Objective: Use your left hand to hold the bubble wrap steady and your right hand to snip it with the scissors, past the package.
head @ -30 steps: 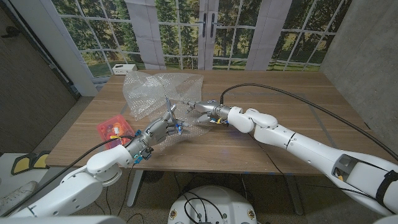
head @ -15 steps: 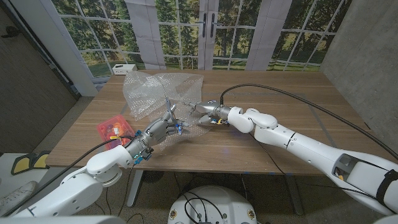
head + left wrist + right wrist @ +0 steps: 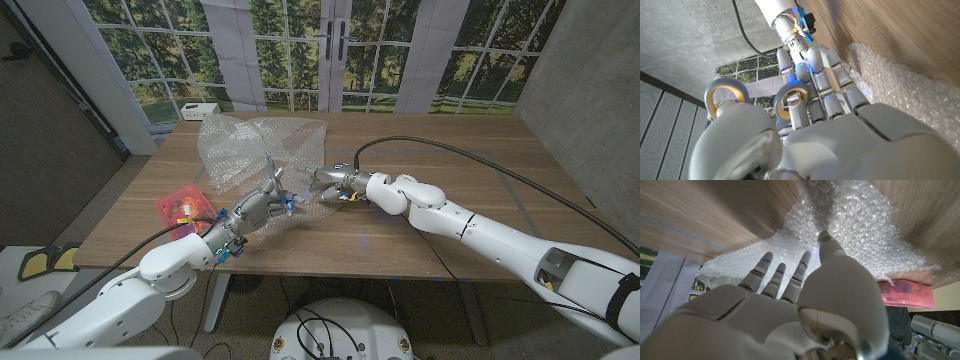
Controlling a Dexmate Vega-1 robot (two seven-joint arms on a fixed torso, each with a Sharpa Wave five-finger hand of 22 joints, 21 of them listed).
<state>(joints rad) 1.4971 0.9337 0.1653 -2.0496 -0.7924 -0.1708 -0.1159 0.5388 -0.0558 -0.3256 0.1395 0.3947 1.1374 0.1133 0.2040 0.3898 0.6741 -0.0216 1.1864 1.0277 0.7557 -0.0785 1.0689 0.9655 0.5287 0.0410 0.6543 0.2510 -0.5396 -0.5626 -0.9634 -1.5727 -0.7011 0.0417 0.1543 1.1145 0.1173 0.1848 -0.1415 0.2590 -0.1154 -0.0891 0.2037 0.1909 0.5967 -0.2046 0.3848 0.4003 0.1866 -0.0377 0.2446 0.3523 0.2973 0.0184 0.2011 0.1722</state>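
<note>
On the wooden tabletop [image 3: 400, 225] before tall windows, the bubble wrap [image 3: 255, 150] spreads upper left of centre, the left hand [image 3: 268, 200] raised above its near edge, while the right hand [image 3: 335, 183], gripping the scissors [image 3: 790, 100], meets it from the right.

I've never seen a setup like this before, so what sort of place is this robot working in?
Probably a robot test room dressed as a packing desk: a wooden table holding bubble wrap, bare concrete-like walls, and a backdrop that looks like a printed picture of windows onto trees.
</note>
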